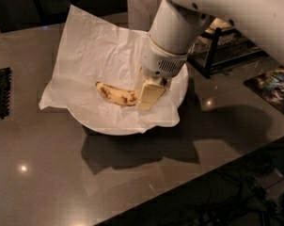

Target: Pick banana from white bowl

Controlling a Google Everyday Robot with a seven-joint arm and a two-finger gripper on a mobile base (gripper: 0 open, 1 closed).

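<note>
Yellow, brown-spotted banana (114, 93) lies on crinkled white paper (92, 51) inside the white bowl (114, 130), which stands on the glossy grey surface (52, 178). Camera view: the gripper (146, 100) is down inside the bowl, at the banana's right end and covering its tip. The gripper is shut, but whether it is clamped on the banana cannot be told.

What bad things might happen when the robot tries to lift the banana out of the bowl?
The gripper sits at the banana's right end, not its middle, so the banana might tilt and slip out when lifted. The loose crinkled paper under the banana might get caught and lift too, perhaps tugging the white bowl. The banana is spotty and probably soft, so a hard squeeze might squash it.
</note>
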